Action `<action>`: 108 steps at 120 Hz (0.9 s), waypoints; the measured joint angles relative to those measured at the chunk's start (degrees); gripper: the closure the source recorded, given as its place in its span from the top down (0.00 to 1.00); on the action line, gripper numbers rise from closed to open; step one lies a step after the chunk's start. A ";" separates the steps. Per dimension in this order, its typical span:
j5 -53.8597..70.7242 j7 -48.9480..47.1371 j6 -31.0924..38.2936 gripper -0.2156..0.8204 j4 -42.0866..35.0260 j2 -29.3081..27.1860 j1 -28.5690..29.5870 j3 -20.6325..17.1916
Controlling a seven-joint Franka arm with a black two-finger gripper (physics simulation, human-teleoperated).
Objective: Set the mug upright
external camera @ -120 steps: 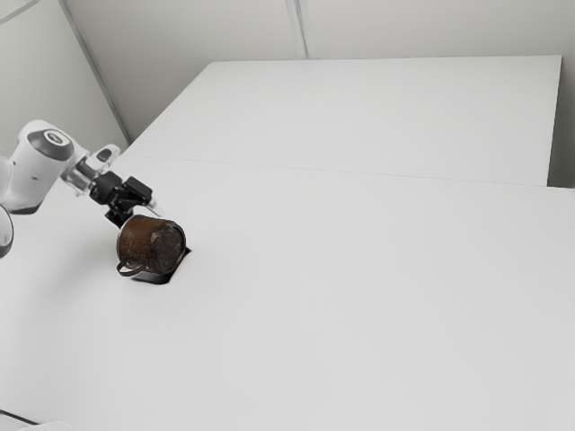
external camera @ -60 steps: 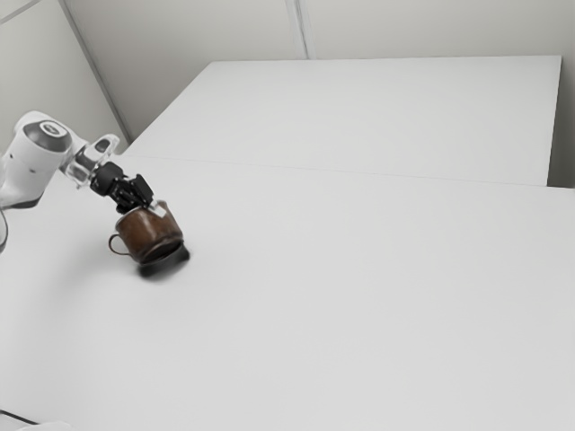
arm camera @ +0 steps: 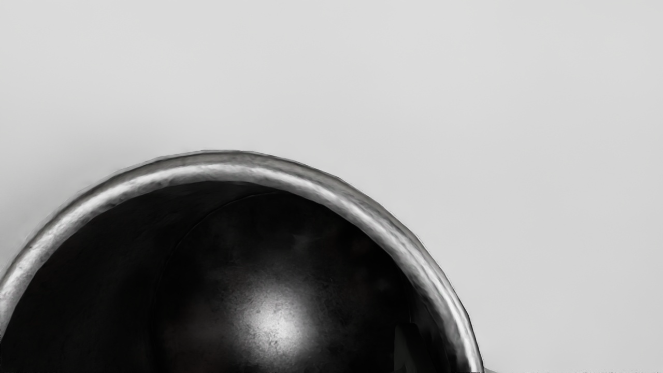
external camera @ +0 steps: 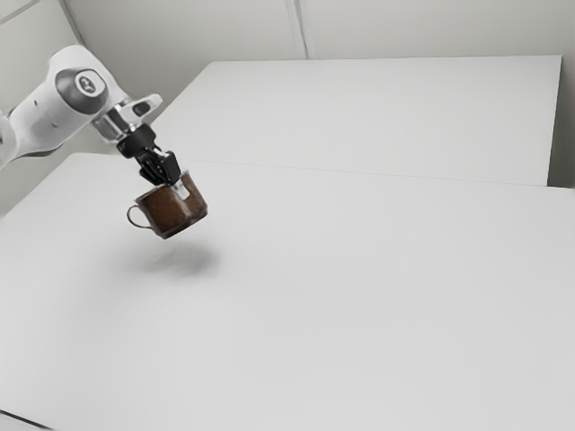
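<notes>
Held above the table, the brown metal mug (external camera: pixel 169 214) tilts in the exterior view, its base angled down toward that view's right and its handle toward the left. My gripper (external camera: pixel 181 188) is shut on the mug's wall at the rim, on the side away from the handle. From the wrist view I look into the dark inside of the mug (arm camera: pixel 274 321), past its pale rim. There the gripper (arm camera: pixel 449 362) has one finger inside the wall and a sliver of the other just outside. The handle is hidden in that view.
The wide white table (external camera: pixel 359 296) spreads under the mug, whose soft shadow falls on it. A white raised panel (external camera: pixel 386 112) stands along the far edge. A dark cable (external camera: pixel 25 420) lies at the exterior view's lower left corner.
The mug has gone from lying on its side on the table to hanging in the air, turned closer to upright. My arm has risen with it and shifted toward the exterior view's right.
</notes>
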 joint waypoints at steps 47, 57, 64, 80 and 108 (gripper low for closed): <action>11.64 -7.88 6.96 0.04 -14.67 -15.37 -15.61 3.13; 12.50 -9.55 7.94 0.04 -18.05 -18.53 -19.08 4.17; 12.93 -10.63 8.90 0.04 -20.21 -20.35 -19.91 4.27; 14.09 -12.82 12.08 0.04 -24.36 -23.11 -21.72 4.29; 14.91 -15.69 21.33 0.04 -32.07 -25.61 -24.95 3.93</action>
